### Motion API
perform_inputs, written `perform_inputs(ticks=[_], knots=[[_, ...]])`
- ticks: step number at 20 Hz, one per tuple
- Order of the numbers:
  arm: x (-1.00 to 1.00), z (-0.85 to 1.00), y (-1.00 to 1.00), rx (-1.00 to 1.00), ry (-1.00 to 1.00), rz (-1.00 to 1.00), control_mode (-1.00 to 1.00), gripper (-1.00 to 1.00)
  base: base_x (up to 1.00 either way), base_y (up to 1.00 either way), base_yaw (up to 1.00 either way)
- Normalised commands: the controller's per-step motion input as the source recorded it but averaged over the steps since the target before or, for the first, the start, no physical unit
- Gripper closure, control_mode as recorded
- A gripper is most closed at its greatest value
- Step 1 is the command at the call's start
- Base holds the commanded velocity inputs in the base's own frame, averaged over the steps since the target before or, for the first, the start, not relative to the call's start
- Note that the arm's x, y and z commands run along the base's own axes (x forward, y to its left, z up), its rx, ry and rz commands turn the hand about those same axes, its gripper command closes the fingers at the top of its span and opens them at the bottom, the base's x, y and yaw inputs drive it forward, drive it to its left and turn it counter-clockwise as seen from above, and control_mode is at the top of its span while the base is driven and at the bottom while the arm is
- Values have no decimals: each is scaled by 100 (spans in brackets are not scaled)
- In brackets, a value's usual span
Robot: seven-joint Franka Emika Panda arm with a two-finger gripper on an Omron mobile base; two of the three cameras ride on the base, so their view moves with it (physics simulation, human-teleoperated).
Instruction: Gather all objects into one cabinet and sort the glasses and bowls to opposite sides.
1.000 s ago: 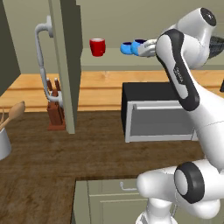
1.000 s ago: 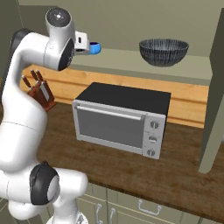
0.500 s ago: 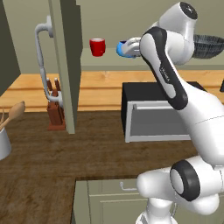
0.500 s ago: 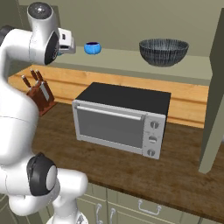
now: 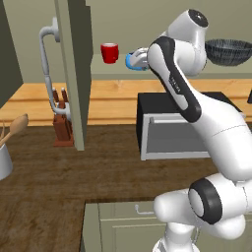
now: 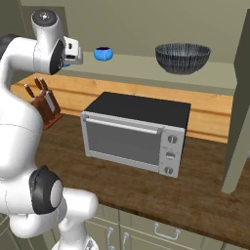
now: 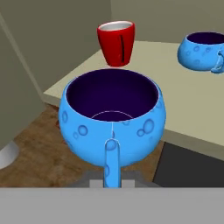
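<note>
Olive-grey cabinet [image 5: 74, 74] stands open, its door edge-on with a curved white handle [image 5: 47, 64] on the left, and its pale shelf [image 6: 146, 71] runs across above the counter [image 6: 205, 105]. Below the shelf sits a dark microwave [image 6: 134, 132] on the wood worktop. At the right end of the shelf rests the wide dark ribbed bowl [image 6: 182, 57], well apart from the cups. A knife block [image 5: 61, 123] stands on the counter beside the door, and a wooden spoon [image 5: 15, 129] sticks out of a pot at the far left.

Red mug [image 7: 116, 43] stands upright on the shelf near its left end. One blue cup [image 7: 202, 51] sits on the shelf to the mug's right; in the right base view it [image 6: 103, 53] lies between the arm and the bowl. The gripper [image 7: 111, 175] is clenched on the handle of the second blue cup [image 7: 113, 121], holding it upright just off the shelf's front edge, close to the mug.
</note>
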Motion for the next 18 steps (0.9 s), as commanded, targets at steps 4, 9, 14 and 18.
perform_inputs(ticks=[4,9,14,18], knots=[[32,-22,0,0,4,0,-100,100,0,0,0],[37,-6,0,0,0,0,-100,100,0,0,0],[37,-2,0,0,0,0,-100,100,0,0,0],[37,-4,0,0,0,0,-100,100,0,0,0]])
